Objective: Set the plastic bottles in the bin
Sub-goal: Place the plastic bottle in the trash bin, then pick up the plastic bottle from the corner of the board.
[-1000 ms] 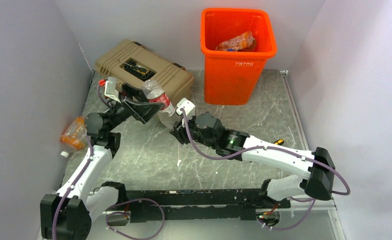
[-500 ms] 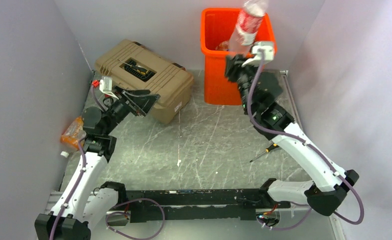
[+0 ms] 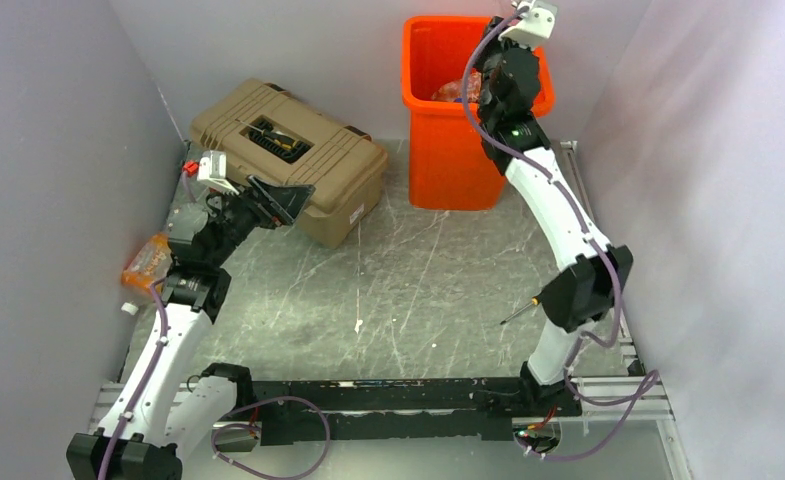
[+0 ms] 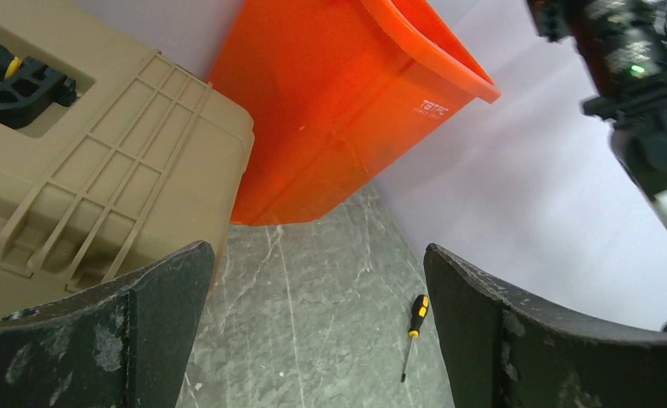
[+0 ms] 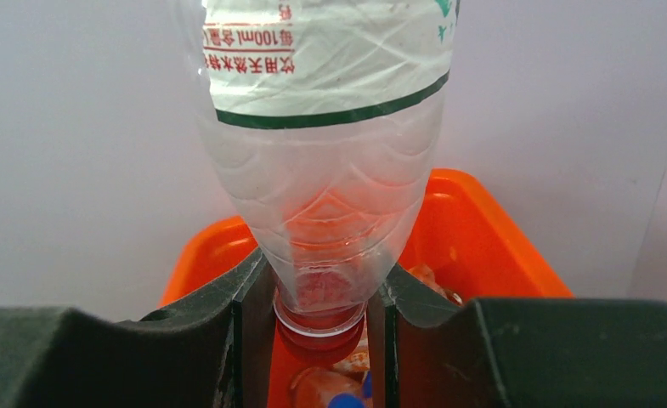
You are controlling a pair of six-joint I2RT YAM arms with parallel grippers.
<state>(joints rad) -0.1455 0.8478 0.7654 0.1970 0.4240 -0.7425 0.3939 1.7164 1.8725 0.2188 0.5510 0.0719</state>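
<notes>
The tall orange plastic bin (image 4: 330,110) looks smooth and glossy. The clear plastic bottle (image 5: 330,187) is thin, shiny and creased. The tan ribbed plastic toolbox (image 4: 117,187) is matt. The grey marbled bench (image 4: 313,255) looks smooth. The black left tool (image 4: 317,331) is matt and scuffed.

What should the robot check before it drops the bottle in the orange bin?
1. Right gripper shut on the neck of the clear bottle: ok.
2. Bin upright, top open: ok.
3. Whole clear bottle above the opening: cannot tell, its body runs out of view.
4. Left gripper open and away from the bin: ok.
5. All bottles binned: not ok, an orange bottle lies by the left wall.
</notes>
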